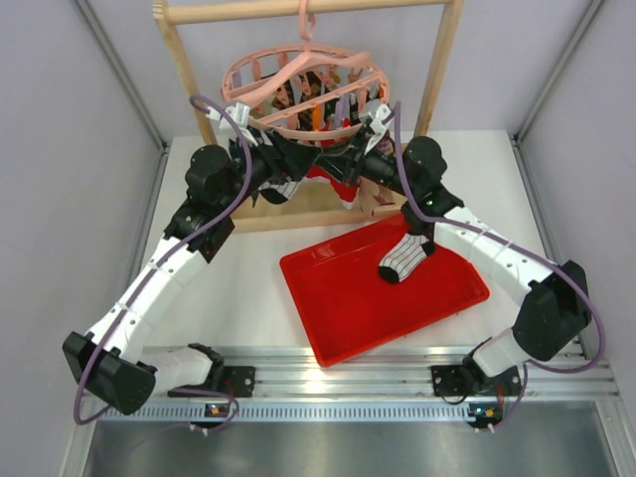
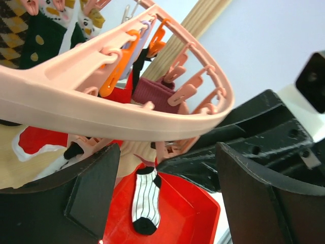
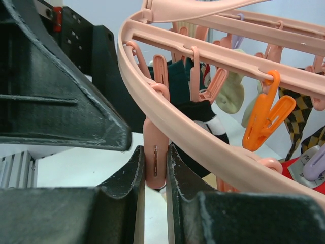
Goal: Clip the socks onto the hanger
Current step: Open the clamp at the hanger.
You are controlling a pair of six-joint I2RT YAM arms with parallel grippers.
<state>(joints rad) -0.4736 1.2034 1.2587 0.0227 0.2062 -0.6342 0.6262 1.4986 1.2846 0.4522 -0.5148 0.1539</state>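
The pink round hanger (image 1: 298, 84) hangs by its hook from the wooden rack. One striped sock (image 1: 405, 256) lies flat in the red tray and also shows in the left wrist view (image 2: 145, 195). A second striped sock (image 1: 281, 189) hangs below the hanger's near rim; part of it shows in the right wrist view (image 3: 213, 119). My right gripper (image 3: 155, 162) is shut on a pink peg (image 3: 154, 137) on the outer ring (image 3: 203, 137). My left gripper (image 2: 167, 168) is open and empty just under the hanger rim (image 2: 101, 109). Both grippers, left (image 1: 288, 159) and right (image 1: 350, 164), meet under the hanger.
The red tray (image 1: 397, 328) sits mid-table, right of centre. The wooden rack frame (image 1: 437, 70) stands at the back, its base board (image 1: 298, 214) under the grippers. Other socks, red, dark teal and argyle (image 3: 299, 119), hang from pegs. An orange peg (image 3: 264, 122) dangles nearby.
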